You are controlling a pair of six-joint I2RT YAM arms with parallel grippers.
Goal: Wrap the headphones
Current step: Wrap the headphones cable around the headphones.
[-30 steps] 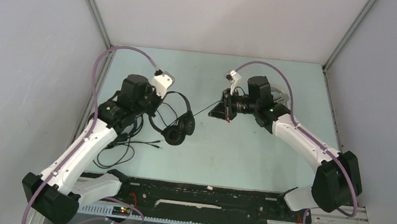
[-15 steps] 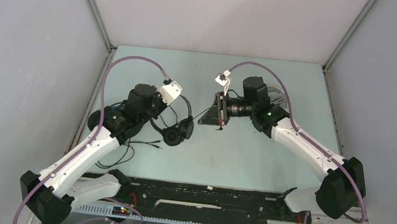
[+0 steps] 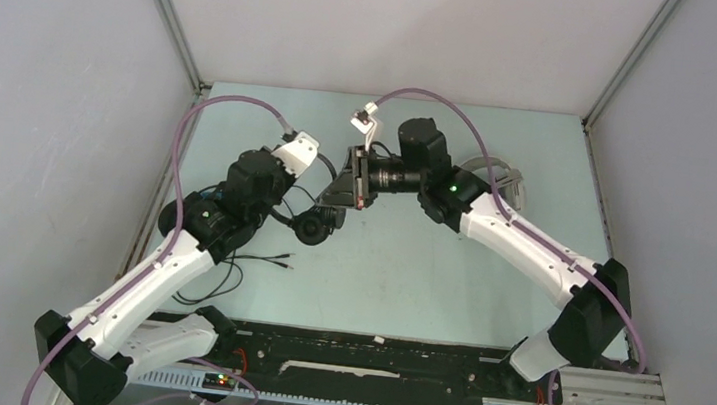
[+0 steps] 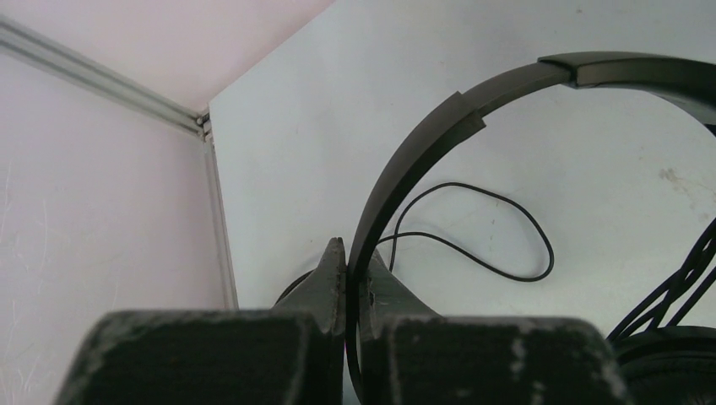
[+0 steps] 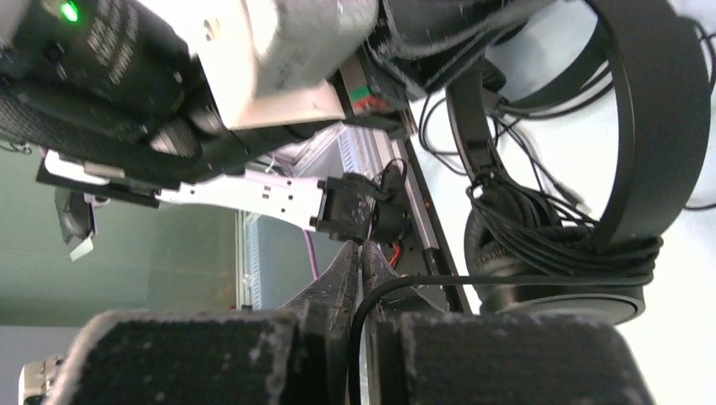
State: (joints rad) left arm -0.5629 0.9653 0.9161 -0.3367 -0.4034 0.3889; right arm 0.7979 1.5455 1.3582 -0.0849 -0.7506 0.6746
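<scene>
Black headphones (image 3: 315,226) hang above the table's left middle. My left gripper (image 4: 355,257) is shut on their thin black headband (image 4: 422,143), which arcs up and to the right in the left wrist view. From above, that gripper (image 3: 297,196) is mostly hidden under its wrist. My right gripper (image 5: 361,253) is shut on the headphones' black cable (image 5: 507,277), which runs right to an ear cup (image 5: 553,291). Several turns of cable lie around that cup. In the top view the right gripper (image 3: 344,189) sits just right of the headphones.
Loose black cables with plugs (image 3: 263,256) lie on the table under the left arm. A pale round object (image 3: 498,172) shows behind the right arm near the back right. Grey walls close the table on the left, back and right.
My right gripper has swung left with the cable and now sits close beside the headphones. The left arm has turned the headphones and shifted them slightly toward the back.
</scene>
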